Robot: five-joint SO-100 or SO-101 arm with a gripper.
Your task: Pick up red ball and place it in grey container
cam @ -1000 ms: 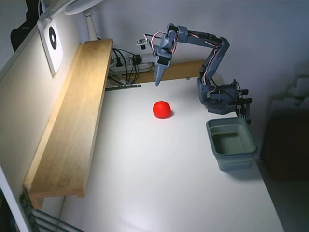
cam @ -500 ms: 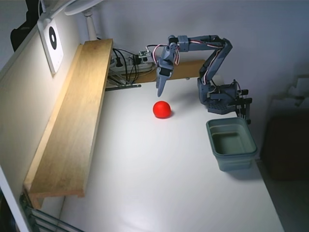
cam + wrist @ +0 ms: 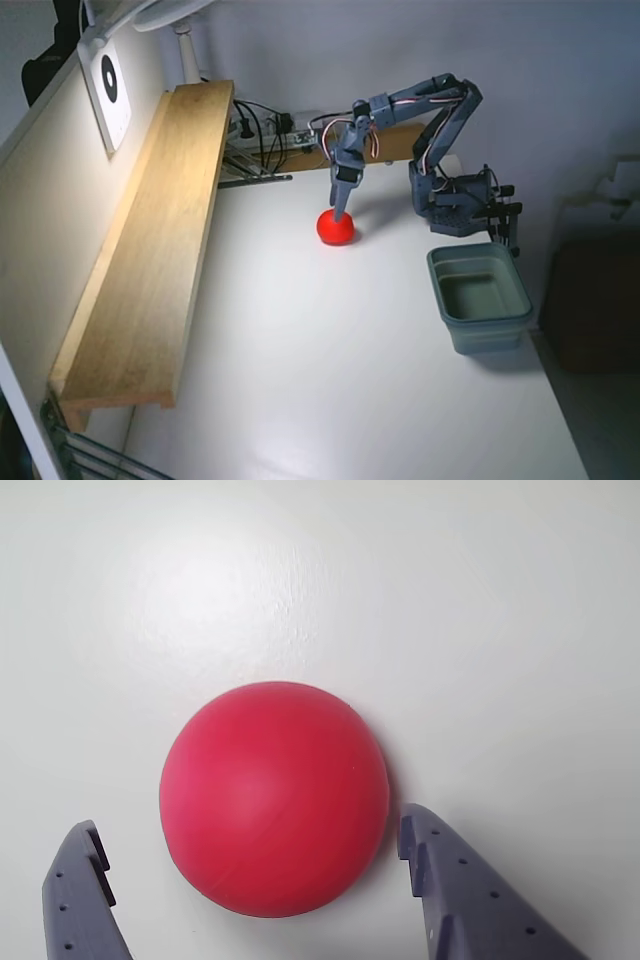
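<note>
The claw (image 3: 250,860) is spread around the red ball (image 3: 274,798) in the wrist view's lower part, ready to pinch; the grey container (image 3: 480,296) waits at the right of the fixed view.

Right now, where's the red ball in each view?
Fixed view: red ball sits upper centre on the white table, directly under the gripper.
Wrist view: it fills the lower centre, between the open fingers.
Shared landmark: the gripper itself, tips at the ball in both.

Bright, sharp, glare on white table (image 3: 300,590)
</note>
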